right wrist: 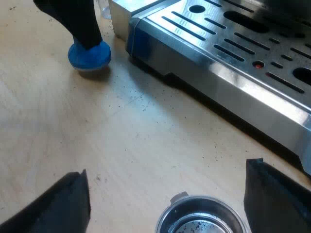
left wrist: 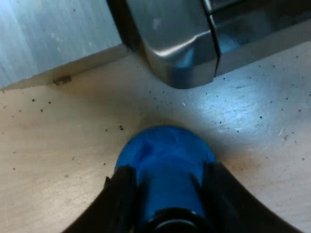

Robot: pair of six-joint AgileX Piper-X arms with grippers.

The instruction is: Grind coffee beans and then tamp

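A blue tamper [left wrist: 165,150] stands on the wooden table close to the corner of the espresso machine [left wrist: 180,43]. My left gripper [left wrist: 167,167] is shut on it, one black finger on each side. From the right wrist view the same tamper [right wrist: 89,54] rests on the table beside the machine's slotted drip tray [right wrist: 233,53], with the left gripper [right wrist: 73,19] coming down onto it. My right gripper [right wrist: 167,167] is open, its fingers wide apart. The metal holder's round basket [right wrist: 201,221] lies between them, with a few dark coffee specks inside; its handle is hidden.
Dark coffee specks dot the wooden table [right wrist: 136,131]. The machine's steel base edge [right wrist: 243,102] runs along one side of the bare wood. A grey panel [left wrist: 48,39] rises behind the tamper. Something clear [right wrist: 104,7] stands at the machine's corner.
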